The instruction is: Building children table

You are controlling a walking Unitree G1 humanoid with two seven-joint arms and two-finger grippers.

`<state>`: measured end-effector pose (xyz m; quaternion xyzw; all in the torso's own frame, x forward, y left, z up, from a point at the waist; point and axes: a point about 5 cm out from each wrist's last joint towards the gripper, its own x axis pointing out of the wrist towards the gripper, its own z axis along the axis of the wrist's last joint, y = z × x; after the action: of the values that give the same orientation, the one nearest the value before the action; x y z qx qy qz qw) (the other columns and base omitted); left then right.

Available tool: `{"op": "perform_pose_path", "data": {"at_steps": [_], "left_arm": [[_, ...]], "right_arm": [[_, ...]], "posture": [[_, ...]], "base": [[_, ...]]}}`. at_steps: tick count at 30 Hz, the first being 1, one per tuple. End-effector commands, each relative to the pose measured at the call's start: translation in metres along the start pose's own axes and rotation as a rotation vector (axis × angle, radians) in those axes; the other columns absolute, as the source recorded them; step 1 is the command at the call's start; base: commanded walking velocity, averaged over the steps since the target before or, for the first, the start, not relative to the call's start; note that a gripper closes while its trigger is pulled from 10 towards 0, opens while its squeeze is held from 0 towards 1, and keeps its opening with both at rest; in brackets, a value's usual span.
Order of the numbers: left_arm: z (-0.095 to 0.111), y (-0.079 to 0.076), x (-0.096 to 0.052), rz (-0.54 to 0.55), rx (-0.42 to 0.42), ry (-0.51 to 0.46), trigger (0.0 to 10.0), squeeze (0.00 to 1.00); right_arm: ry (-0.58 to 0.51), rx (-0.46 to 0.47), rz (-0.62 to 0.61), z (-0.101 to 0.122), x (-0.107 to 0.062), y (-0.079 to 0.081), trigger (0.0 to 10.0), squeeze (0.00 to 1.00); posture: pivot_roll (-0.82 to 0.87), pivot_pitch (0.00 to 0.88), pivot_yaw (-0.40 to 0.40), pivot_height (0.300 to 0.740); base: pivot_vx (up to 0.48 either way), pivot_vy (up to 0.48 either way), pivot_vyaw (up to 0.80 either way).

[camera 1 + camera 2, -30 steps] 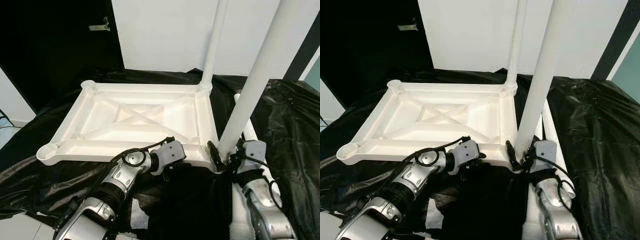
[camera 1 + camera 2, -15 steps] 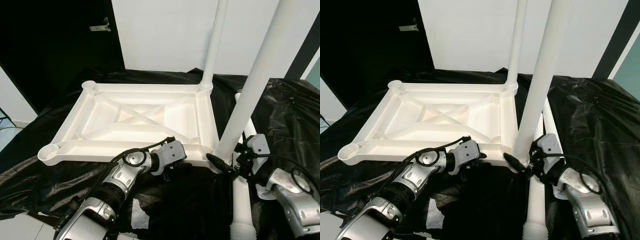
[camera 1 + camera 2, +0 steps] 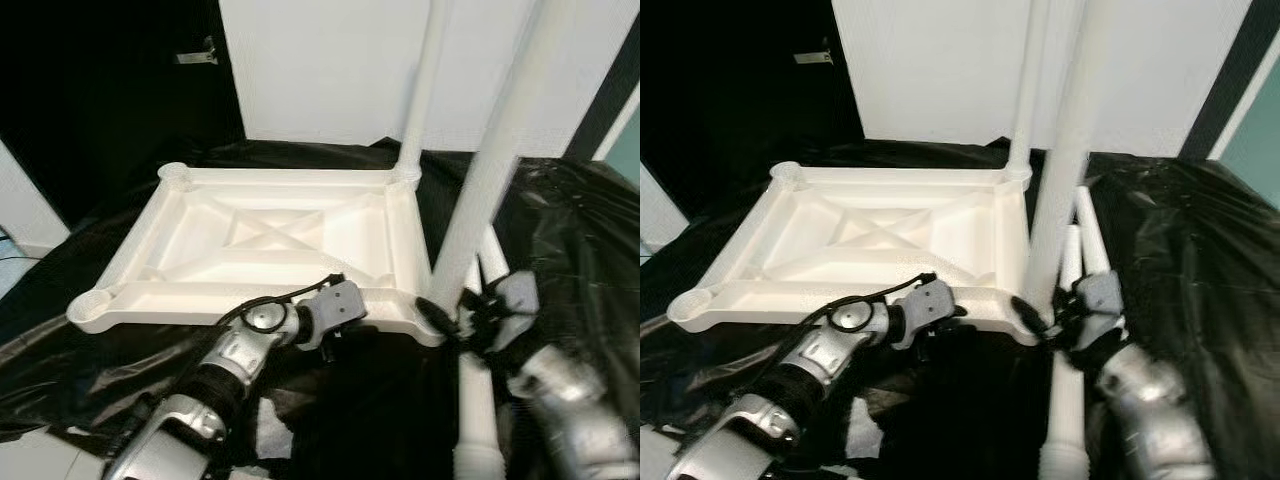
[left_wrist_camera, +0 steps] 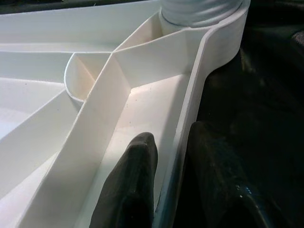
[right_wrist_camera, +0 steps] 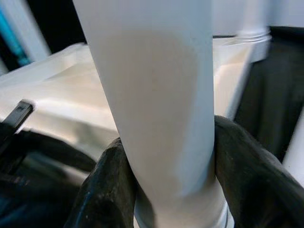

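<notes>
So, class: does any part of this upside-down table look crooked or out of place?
Yes. The near leg, held by the right gripper at the tabletop corner, leans, while the far leg stands nearly upright.

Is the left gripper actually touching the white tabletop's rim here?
Touching. The left wrist view shows the left gripper pinching the tabletop's rim, one black finger inside the wall, the other outside.

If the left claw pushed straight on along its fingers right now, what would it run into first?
The left claw is clamped on the rim of the upturned white tabletop. Straight ahead along that rim sits the corner socket holding the near table leg, so probably that leg's base, though depth is hard to judge.
</notes>
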<state>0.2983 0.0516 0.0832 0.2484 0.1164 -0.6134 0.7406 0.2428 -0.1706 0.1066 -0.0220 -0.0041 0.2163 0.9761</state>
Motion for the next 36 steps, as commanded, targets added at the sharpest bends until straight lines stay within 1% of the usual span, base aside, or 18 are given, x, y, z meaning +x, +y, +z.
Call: {"op": "perform_pose_path", "data": {"at_steps": [1, 2, 5, 8, 14, 15, 16, 17, 18, 19, 22, 23, 24, 25, 27, 28, 31, 36], "left_arm": [[-0.031, -0.027, 0.008, -0.116, -0.090, 0.120, 10.0, 0.00], [-0.031, -0.027, 0.008, -0.115, -0.092, 0.118, 10.0, 0.00], [-0.031, -0.027, 0.008, -0.115, -0.093, 0.118, 10.0, 0.00], [-0.034, -0.028, 0.006, -0.122, -0.090, 0.128, 10.0, 0.00], [-0.034, -0.028, 0.007, -0.124, -0.089, 0.128, 10.0, 0.00], [-0.034, -0.028, 0.007, -0.125, -0.088, 0.129, 10.0, 0.00], [-0.034, -0.028, 0.006, -0.125, -0.088, 0.129, 10.0, 0.00], [-0.034, -0.028, 0.006, -0.125, -0.088, 0.130, 10.0, 0.00], [-0.034, -0.028, 0.006, -0.125, -0.088, 0.131, 10.0, 0.00], [-0.034, -0.028, 0.006, -0.125, -0.088, 0.132, 10.0, 0.00], [-0.034, -0.027, 0.006, -0.125, -0.088, 0.132, 10.0, 0.00], [-0.034, -0.027, 0.006, -0.125, -0.088, 0.132, 10.0, 0.00], [-0.034, -0.027, 0.007, -0.123, -0.088, 0.131, 10.0, 0.00], [-0.034, -0.027, 0.007, -0.123, -0.088, 0.131, 10.0, 0.00], [-0.033, -0.027, 0.008, -0.123, -0.088, 0.128, 10.0, 0.00], [-0.033, -0.027, 0.008, -0.123, -0.088, 0.128, 10.0, 0.00], [-0.033, -0.027, 0.009, -0.120, -0.090, 0.126, 10.0, 0.00], [-0.034, -0.027, 0.008, -0.118, -0.090, 0.128, 10.0, 0.00]], "right_arm": [[0.033, 0.018, -0.185, -0.017, -0.003, 0.013, 0.0, 0.00], [0.023, 0.015, -0.246, -0.018, -0.005, 0.016, 0.0, 0.00], [0.013, 0.007, -0.287, -0.017, -0.007, 0.017, 0.0, 0.00], [-0.003, -0.024, -0.398, -0.014, -0.010, 0.007, 0.0, 0.00], [-0.004, -0.034, -0.442, -0.013, -0.009, 0.010, 0.0, 0.00], [0.006, -0.033, -0.447, -0.015, -0.007, 0.010, 1.3, 0.00], [0.006, -0.024, -0.434, -0.016, -0.006, 0.012, 7.7, 0.78], [0.005, -0.017, -0.424, -0.017, -0.005, 0.013, 7.7, 0.78], [-0.001, -0.018, -0.391, -0.017, -0.004, 0.016, 10.0, 1.00], [0.012, -0.014, -0.344, -0.018, -0.002, 0.017, 10.0, 1.00], [0.024, -0.013, -0.313, -0.019, -0.001, 0.018, 10.0, 1.00], [0.026, -0.017, -0.271, -0.018, 0.001, 0.017, 10.0, 1.00], [0.018, -0.018, -0.228, -0.015, 0.002, 0.013, 10.0, 0.00], [0.018, -0.018, -0.228, -0.015, 0.002, 0.013, 10.0, 0.00], [-0.014, -0.063, -0.136, -0.007, 0.004, 0.005, 10.0, 0.00], [-0.014, -0.063, -0.136, -0.007, 0.004, 0.005, 10.0, 0.00], [-0.033, -0.123, -0.005, 0.007, 0.002, -0.011, 10.0, 0.00], [-0.026, -0.160, 0.073, 0.013, 0.001, -0.021, 10.0, 0.00]], "posture": [[0.01, 0.000, -0.001, 0.740], [0.01, 0.000, 0.001, 0.740], [0.01, 0.000, 0.001, 0.740], [0.01, 0.000, 0.007, 0.740], [0.01, 0.000, 0.010, 0.740], [0.01, 0.000, 0.012, 0.740], [0.01, 0.000, 0.014, 0.740], [0.01, 0.000, 0.014, 0.740], [0.00, 0.000, 0.015, 0.740], [0.00, 0.000, 0.015, 0.740], [0.00, 0.000, 0.015, 0.740], [0.00, 0.000, 0.013, 0.740], [0.00, 0.000, 0.012, 0.740], [0.00, 0.000, 0.012, 0.740], [0.00, 0.000, 0.011, 0.740], [0.00, 0.000, 0.011, 0.740], [0.00, 0.000, 0.009, 0.740], [0.00, 0.000, 0.009, 0.740]], "base": [[0.000, 0.000, 0.00], [0.000, 0.000, 0.00], [0.000, 0.000, 0.00], [0.000, 0.000, 0.00], [0.000, 0.000, 0.00], [0.000, 0.000, 0.00], [0.000, 0.000, 0.00], [0.000, 0.000, 0.00], [0.000, 0.000, 0.00], [0.000, 0.000, 0.00], [0.000, 0.000, 0.00], [0.000, 0.000, 0.00], [0.000, 0.000, 0.00], [0.000, 0.000, 0.00], [0.000, 0.000, 0.00], [0.000, 0.000, 0.00], [0.000, 0.000, 0.00], [0.000, 0.000, 0.00]]}}
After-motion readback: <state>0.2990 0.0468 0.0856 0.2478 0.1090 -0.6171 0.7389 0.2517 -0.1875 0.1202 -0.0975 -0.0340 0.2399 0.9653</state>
